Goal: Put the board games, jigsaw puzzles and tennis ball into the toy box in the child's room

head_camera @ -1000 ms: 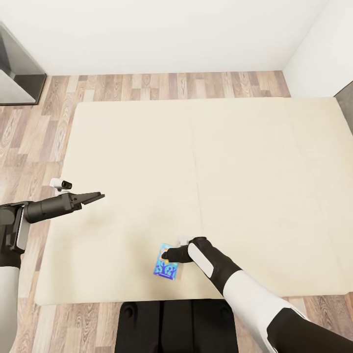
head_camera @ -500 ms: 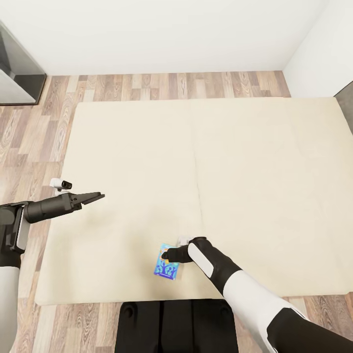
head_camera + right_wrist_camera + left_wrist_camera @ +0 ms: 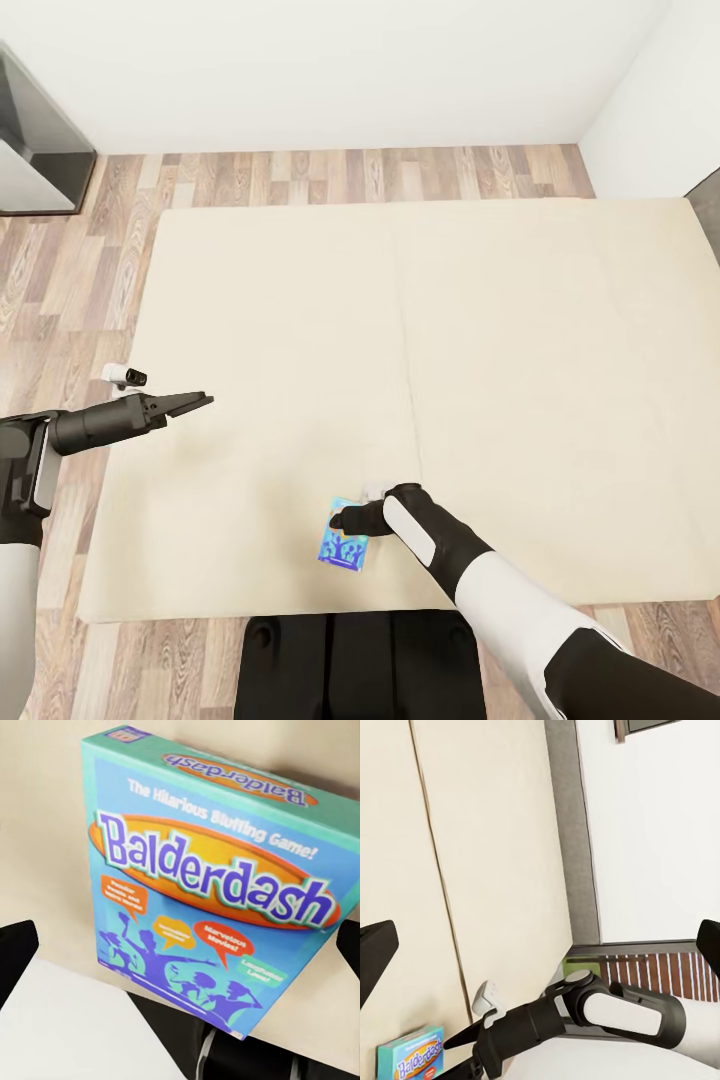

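Observation:
A bright blue board game point(image 3: 342, 548) with purple "Balderdash" print point(image 3: 217, 892) lies near the front edge of the beige bed point(image 3: 520, 340). My right gripper point(image 3: 346, 519) hovers at the box's far edge. In the right wrist view its dark fingertips point(image 3: 15, 954) stand wide apart at the picture's sides, open, and the box looks tilted in front of them. My left gripper point(image 3: 198, 402) hangs over the bed's left part, open and empty. The left wrist view shows the blue box point(image 3: 409, 1059) and my right arm point(image 3: 607, 1009) beside it.
Wood plank floor point(image 3: 90, 260) runs round the bed, with white walls behind and to the right. A dark cabinet point(image 3: 35, 140) stands at the far left. My black base point(image 3: 350, 665) is against the bed's front edge. A grey bed frame point(image 3: 566, 832) lines the mattress.
The blue board game looks squarer and sits slightly further right than before. Both arms have hardly moved.

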{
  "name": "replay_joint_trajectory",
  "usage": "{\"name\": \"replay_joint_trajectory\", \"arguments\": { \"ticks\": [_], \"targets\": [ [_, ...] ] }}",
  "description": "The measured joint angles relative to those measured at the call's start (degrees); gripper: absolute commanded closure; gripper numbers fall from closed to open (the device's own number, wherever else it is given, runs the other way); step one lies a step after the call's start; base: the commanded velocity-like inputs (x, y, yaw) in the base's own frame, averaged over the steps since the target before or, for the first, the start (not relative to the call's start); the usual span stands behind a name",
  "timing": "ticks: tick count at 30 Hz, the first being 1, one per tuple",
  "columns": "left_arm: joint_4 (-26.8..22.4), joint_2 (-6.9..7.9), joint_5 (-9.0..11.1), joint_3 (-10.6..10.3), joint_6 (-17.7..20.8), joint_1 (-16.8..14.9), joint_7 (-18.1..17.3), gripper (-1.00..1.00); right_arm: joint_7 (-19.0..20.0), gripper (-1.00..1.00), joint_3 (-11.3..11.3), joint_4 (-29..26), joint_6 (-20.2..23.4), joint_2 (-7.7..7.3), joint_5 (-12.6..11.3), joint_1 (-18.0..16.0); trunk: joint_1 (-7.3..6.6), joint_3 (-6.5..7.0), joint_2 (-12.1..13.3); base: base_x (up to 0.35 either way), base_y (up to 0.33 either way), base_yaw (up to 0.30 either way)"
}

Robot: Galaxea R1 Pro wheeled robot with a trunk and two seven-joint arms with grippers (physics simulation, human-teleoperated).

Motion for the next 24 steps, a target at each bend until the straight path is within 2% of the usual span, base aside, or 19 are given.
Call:
{"name": "replay_joint_trajectory", "arguments": {
  "ticks": [24],
  "targets": [
    [0.0,0.0,0.0,0.0,0.0,0.0,0.0,-1.0,0.0,-1.0,0.1,0.0,0.0,0.0,0.1,0.0,0.0,0.0,0.0,0.0,0.001,0.0]
  ]
}}
